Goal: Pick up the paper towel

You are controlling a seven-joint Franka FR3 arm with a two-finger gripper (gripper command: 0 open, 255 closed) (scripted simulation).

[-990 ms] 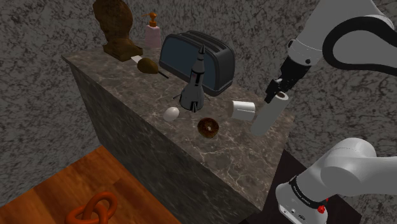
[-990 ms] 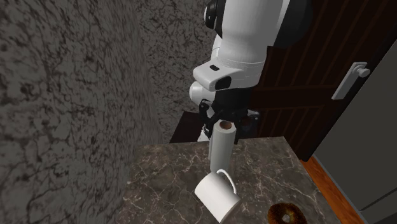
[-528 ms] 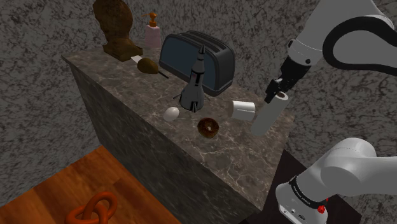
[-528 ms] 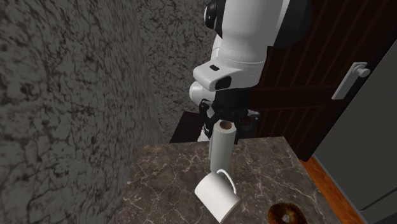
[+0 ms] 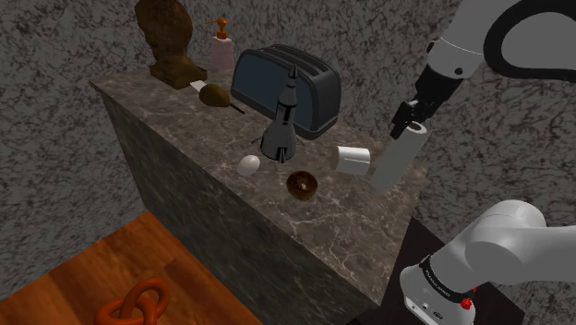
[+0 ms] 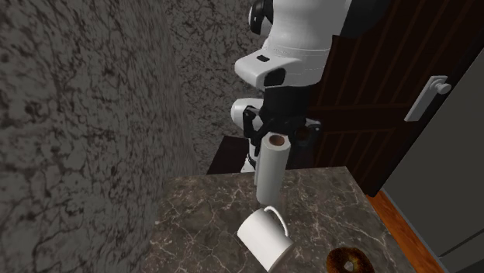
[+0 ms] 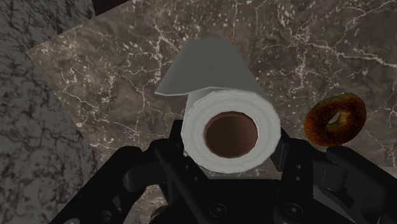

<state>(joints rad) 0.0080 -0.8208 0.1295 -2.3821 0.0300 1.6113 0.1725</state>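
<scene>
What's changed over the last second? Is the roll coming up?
The arm has raised the paper towel a little, upright as before, the jaws still shut on its top end. The mug, doughnut, toaster and rocket have not moved.

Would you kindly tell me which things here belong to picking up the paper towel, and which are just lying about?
Job: white paper towel roll with brown core; black pincer, shut on the roll.
Lying about: white mug; brown doughnut; white egg; dark toaster; grey toy rocket.
</scene>
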